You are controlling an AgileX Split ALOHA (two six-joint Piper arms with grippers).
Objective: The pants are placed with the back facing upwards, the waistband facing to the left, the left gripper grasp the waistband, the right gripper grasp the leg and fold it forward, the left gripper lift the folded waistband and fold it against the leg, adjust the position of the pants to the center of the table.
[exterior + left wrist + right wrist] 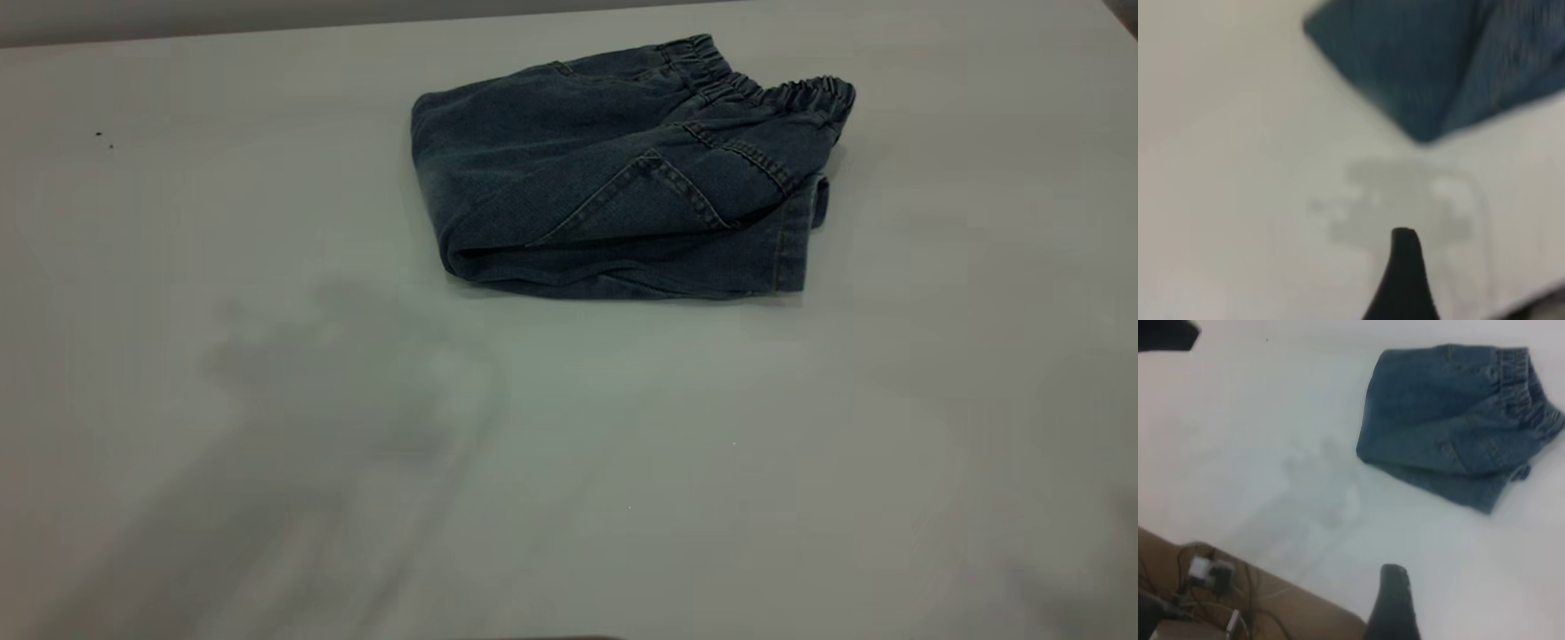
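Left gripper (1403,273): seen only in the wrist views as one black tip above the bare table (1231,167), holding nothing, well apart from the pants (1431,60). Cannot tell whether released or clenched. Out of the exterior view altogether.

Right gripper (1395,600): likewise just a single dark tip in its wrist view, hanging over the near part of the table (1271,420), empty, well clear of the pants (1451,433). Cannot tell its state either. Also outside the exterior view.

Pants (622,178): folded into a compact blue denim bundle, lying flat on the table (222,222) toward the far side, a little right of the middle. Touched by neither gripper.

Waistband (765,84): gathered and ruffled, at the far right end of the bundle, resting on top of the folded layers. Just below it, a stitched back pocket (658,196) facing upward, point toward the far edge. At the right near corner, a flat stitched hem (791,253) peeking out beneath. Rounded fold along the left end.

Soft grey shadows (356,373) across the near left of the tabletop.

Beyond the table's edge in the right wrist view, a brown surface (1305,613) with tangled cables (1238,613) and a small pale device (1205,570).
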